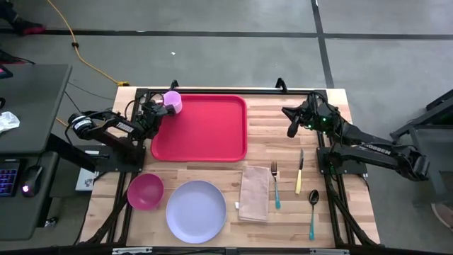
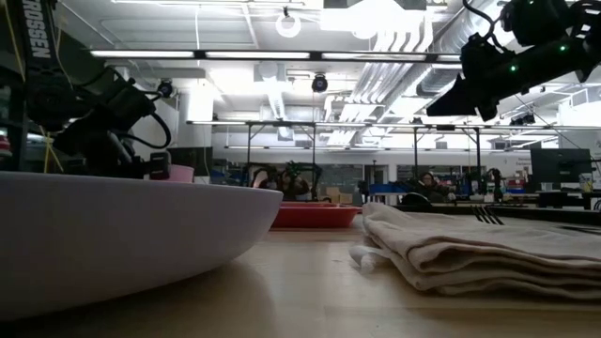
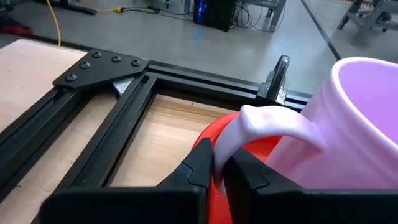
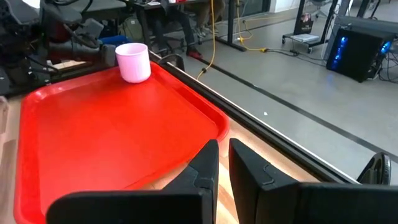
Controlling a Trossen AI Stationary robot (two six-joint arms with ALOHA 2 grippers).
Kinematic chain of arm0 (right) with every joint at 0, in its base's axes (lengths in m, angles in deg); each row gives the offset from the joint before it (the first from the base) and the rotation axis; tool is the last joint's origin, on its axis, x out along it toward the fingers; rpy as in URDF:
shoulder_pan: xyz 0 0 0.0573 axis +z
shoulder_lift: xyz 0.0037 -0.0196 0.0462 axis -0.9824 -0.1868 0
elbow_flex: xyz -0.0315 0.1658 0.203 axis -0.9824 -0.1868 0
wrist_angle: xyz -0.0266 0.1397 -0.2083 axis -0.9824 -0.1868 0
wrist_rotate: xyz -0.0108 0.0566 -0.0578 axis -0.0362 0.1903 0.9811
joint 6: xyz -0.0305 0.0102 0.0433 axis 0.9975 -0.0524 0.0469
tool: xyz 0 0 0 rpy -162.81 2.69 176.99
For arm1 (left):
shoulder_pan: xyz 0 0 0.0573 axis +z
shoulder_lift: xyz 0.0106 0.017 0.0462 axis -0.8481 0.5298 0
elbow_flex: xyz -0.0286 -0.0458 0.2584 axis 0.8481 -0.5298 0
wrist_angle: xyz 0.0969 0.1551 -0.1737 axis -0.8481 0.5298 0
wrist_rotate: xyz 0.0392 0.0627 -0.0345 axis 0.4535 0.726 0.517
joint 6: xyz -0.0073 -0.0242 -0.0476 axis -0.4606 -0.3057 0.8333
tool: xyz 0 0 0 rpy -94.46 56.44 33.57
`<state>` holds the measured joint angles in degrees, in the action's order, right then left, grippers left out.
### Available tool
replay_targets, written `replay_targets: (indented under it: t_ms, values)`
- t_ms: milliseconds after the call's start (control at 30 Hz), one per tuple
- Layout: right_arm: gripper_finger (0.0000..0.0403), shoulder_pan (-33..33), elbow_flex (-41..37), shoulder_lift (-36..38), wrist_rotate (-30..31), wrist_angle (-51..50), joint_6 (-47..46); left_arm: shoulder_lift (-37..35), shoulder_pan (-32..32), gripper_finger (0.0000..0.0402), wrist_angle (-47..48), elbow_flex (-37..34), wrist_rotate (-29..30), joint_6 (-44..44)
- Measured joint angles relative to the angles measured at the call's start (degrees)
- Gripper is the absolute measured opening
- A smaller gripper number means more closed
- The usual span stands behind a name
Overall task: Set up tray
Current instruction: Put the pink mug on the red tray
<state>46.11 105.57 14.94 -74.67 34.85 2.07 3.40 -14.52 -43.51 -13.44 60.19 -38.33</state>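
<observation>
Two arms frame your red tray [image 1: 202, 131], which lies on the wooden table [image 1: 269, 152] at its far-left part. The left gripper [image 3: 222, 169] sits at the tray's far-left corner with the handle of the pink mug [image 1: 173, 101] between its fingers — whether they clamp it or have just let go, you cannot tell. The mug stands inside that corner, just beside the raised rim. Pull away while the handle is caught and, likely, you tip the mug over the rim toward the black frame rail behind it. The right gripper [image 1: 291, 128], jaws together and empty, hovers off the tray's right edge. Most of the tray floor is bare — room for the lavender plate [image 1: 196, 210], magenta bowl [image 1: 146, 191], napkin [image 1: 254, 193] and cutlery waiting nearer you.
</observation>
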Motion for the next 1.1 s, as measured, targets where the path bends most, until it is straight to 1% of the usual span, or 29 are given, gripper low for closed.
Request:
replay_targets:
  t_ms: [133, 1100]
  values:
    - [0.0017, 0.0, 0.0, 0.0, 0.0, 0.0, 0.0, 0.0, 0.0, 0.0065, 0.4, 0.0, -0.1, -1.6]
    - [0.0017, 0.0, 0.0, 0.0, 0.0, 0.0, 0.0, 0.0, 0.0, 0.0065, 1.0, 0.0, -0.1, -4.6]
